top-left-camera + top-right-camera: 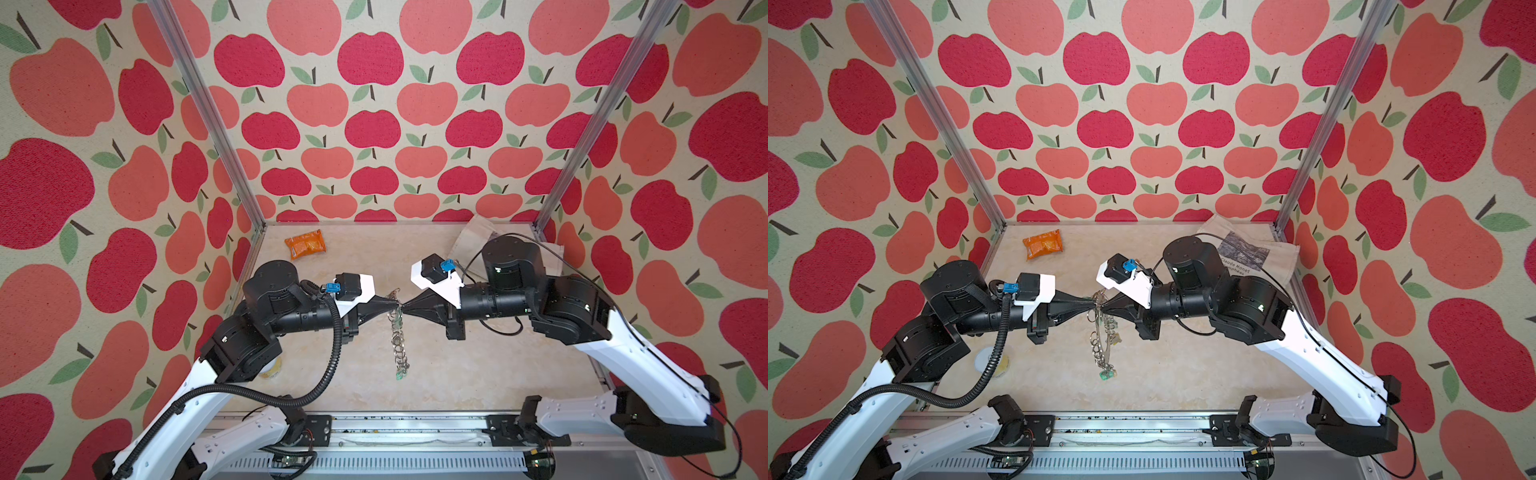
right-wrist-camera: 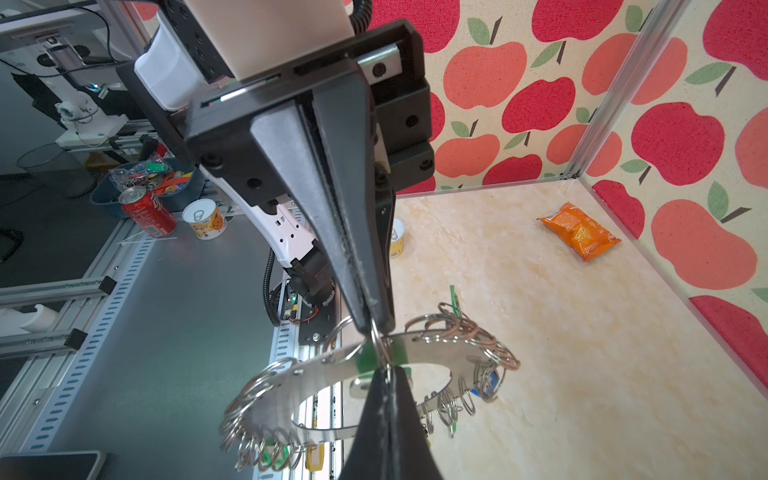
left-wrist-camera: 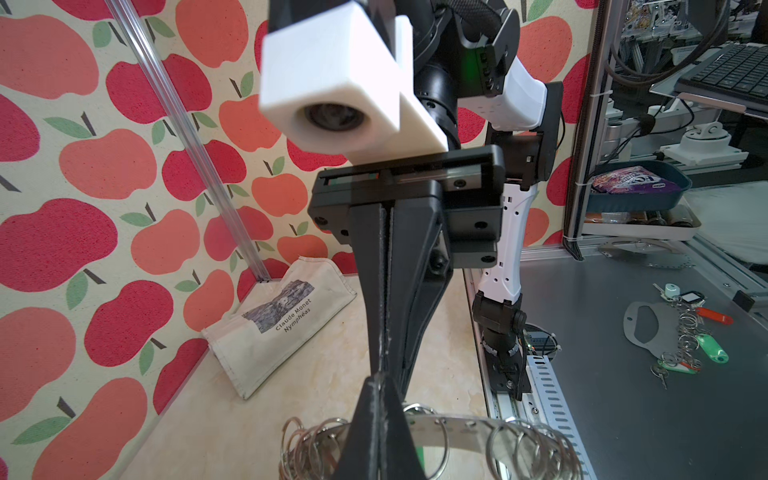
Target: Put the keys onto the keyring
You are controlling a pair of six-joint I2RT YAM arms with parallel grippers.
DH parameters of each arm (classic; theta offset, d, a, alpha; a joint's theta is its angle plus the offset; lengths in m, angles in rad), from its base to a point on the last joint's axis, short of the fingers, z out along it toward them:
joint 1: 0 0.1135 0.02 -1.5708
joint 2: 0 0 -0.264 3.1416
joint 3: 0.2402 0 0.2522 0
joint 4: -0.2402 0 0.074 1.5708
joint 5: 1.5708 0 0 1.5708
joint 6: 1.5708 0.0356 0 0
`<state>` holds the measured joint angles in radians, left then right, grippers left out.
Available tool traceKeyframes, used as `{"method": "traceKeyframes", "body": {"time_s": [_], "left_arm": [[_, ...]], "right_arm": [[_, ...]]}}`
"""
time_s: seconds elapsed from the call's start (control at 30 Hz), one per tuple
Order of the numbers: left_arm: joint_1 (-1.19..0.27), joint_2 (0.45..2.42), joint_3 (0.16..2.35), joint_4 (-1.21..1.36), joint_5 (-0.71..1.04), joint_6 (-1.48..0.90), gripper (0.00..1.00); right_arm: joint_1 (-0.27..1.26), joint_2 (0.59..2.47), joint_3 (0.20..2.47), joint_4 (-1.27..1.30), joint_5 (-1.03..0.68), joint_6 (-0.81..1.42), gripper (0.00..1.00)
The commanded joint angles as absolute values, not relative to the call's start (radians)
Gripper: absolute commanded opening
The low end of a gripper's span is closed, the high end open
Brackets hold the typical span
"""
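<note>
The keyring (image 1: 400,340) hangs edge-on above the table's middle in both top views, a flat grey disc (image 2: 291,382) with wire rings along its rim. My left gripper (image 1: 395,306) and right gripper (image 1: 404,308) meet tip to tip at its upper rim, and both are shut. The left gripper (image 3: 377,380) pinches the top of the keyring (image 3: 461,428). The right gripper (image 2: 388,372) is shut on one wire ring at that same spot. Keys hang from the rings, one with a green tag (image 1: 1106,376), one with a yellow tag (image 2: 316,455), one with a blue tag (image 2: 492,380).
An orange foil packet (image 1: 305,244) lies at the back left. A canvas bag (image 1: 1246,249) sits in the back right corner under the right arm. A small tin can (image 1: 272,368) stands under the left arm. Outside the enclosure lie another keyring with tagged keys (image 3: 681,332) and cans (image 2: 147,212).
</note>
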<state>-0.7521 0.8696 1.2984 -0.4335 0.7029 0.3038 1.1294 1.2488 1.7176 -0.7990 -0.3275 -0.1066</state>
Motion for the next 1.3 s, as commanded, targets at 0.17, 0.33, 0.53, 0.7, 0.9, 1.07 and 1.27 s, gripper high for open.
{"method": "traceKeyframes", "body": {"time_s": [0.17, 0.33, 0.53, 0.7, 0.9, 1.07, 1.27], "left_arm": [[-0.703, 0.809, 1.217, -0.166, 0.689, 0.203, 0.0], [-0.672, 0.779, 1.149, -0.003, 0.686, 0.122, 0.0], [-0.649, 0.773, 1.104, 0.131, 0.702, 0.055, 0.0], [-0.638, 0.783, 1.08, 0.221, 0.718, 0.007, 0.0], [-0.626, 0.792, 1.052, 0.318, 0.732, -0.052, 0.0], [-0.623, 0.79, 1.04, 0.336, 0.735, -0.066, 0.0], [-0.62, 0.786, 1.045, 0.31, 0.752, -0.059, 0.0]], "right_arm": [[1.127, 1.207, 1.668, -0.767, -0.339, -0.08, 0.0], [1.129, 1.203, 1.621, -0.722, -0.364, -0.059, 0.0], [1.13, 1.192, 1.552, -0.654, -0.387, -0.03, 0.0], [1.131, 1.193, 1.509, -0.601, -0.412, -0.007, 0.0], [1.129, 1.195, 1.48, -0.55, -0.44, 0.009, 0.0], [1.13, 1.188, 1.438, -0.469, -0.48, 0.052, 0.0], [1.128, 1.154, 1.451, -0.478, -0.432, 0.037, 0.16]]}}
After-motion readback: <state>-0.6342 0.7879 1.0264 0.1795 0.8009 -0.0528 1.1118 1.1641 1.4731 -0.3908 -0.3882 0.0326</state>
